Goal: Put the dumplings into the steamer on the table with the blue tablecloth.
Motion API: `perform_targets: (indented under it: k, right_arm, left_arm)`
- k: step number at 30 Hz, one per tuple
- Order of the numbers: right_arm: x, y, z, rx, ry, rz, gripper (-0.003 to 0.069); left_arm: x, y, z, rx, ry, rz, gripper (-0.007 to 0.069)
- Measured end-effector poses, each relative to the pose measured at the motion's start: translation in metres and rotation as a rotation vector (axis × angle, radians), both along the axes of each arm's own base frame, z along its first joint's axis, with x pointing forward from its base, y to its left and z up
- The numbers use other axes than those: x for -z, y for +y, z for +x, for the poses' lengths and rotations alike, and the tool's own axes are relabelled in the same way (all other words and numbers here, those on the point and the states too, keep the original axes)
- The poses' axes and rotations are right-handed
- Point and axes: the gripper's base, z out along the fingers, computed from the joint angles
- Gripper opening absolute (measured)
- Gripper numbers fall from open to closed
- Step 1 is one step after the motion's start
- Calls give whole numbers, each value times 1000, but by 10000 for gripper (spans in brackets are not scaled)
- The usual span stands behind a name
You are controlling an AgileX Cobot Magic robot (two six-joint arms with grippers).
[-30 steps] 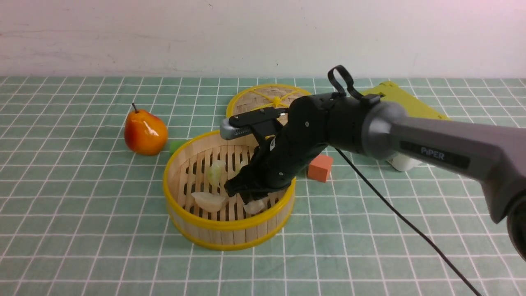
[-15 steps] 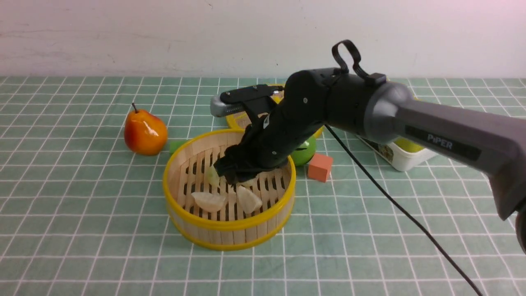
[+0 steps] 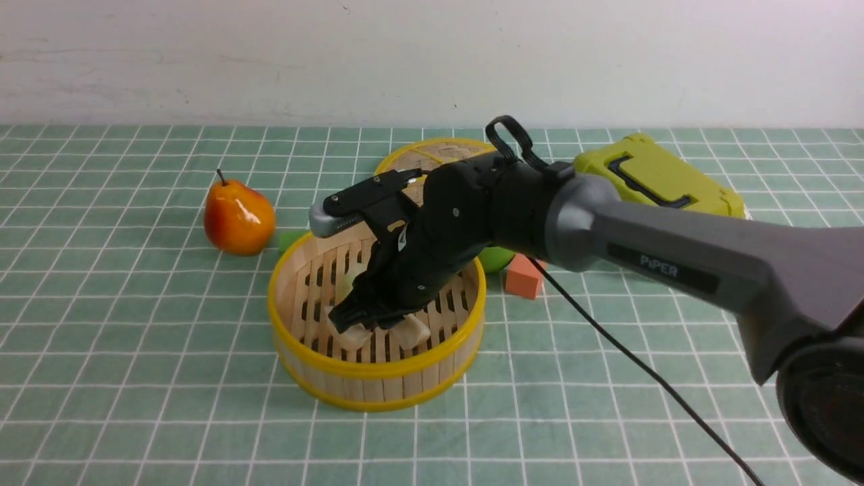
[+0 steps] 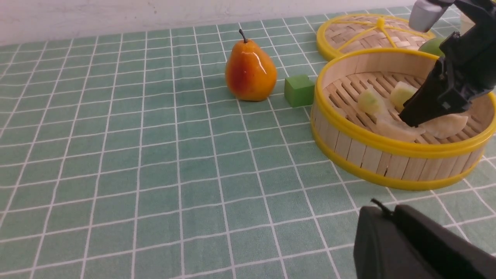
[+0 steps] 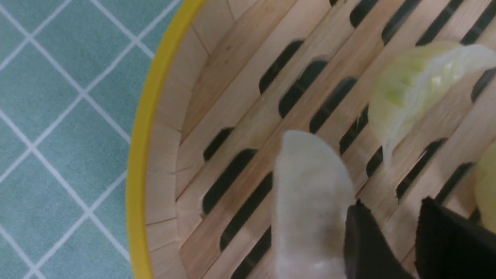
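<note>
Front view: the steamer is seen in the middle of the table, which is covered by the blue tablecloth. The right gripper is reached down into the steamer from the right side. Its tips are held low over the slatted floor, right next to a white dumpling. Another white dumpling is seen just beside it, partly hidden by the gripper.

In the right wrist view, the two dark fingers are seen with a small gap between them. Nothing is caught in that gap. One finger is touching the edge of the white dumpling. A greenish dumpling is laid on the slats nearby.

In the left wrist view, four dumplings are counted inside the steamer: two greenish ones toward the back and two white ones toward the front.

A pear is stood on the cloth to the left of the steamer, with a green block between them. The flat lid is laid behind the steamer. An orange block and a green box are seen to the right.

The left gripper is seen only as a dark shape in its own view, high over the cloth. It is closed and nothing is held in it.
</note>
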Motion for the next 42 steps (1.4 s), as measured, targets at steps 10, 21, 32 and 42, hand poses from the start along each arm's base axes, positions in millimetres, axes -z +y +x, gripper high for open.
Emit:
perform_targets:
  k: [10,21,32,42]
  right_arm:
    - [-7,5,-11,-41,11,-34,240]
    - [-172,-62,-59,3,-252,-133,128]
    - [-189,-180,-178,217,-311,-130,-21]
    - [-55,-210,-241,210,-340,252,-18]
  left_arm:
    - [0,0,0,0,0,0,42]
    - [0,0,0,0,-1,0,42]
    - [0,0,0,0,0,0,46]
    - [0,0,0,0,1,0,57]
